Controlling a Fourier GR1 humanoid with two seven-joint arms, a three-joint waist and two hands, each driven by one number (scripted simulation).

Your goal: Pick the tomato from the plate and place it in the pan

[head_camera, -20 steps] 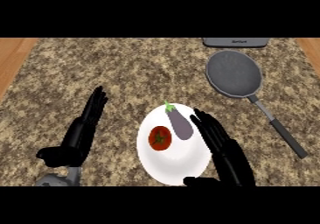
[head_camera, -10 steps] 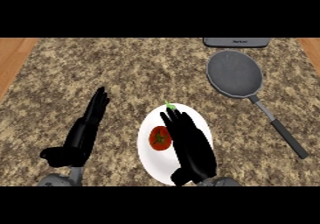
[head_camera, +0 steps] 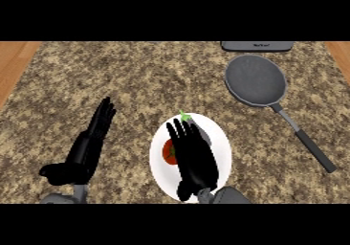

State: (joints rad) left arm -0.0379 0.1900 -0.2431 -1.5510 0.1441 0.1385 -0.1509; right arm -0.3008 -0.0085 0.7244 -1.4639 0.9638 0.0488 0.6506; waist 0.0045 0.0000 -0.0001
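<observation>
Open left robot hand (head_camera: 84, 152), fingers straight ahead; right robot hand (head_camera: 194, 160) flat, fingers extended.

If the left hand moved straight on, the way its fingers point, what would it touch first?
Nothing, as far as the view shows. The left hand points across the counter toward its far edge. The plate and the pan lie off to its right.

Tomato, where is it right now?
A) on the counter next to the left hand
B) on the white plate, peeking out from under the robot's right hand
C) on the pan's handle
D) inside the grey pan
B: the red tomato shows on the white plate, half covered by the open right hand, and the pan lies apart from it, farther back on the right.
</observation>
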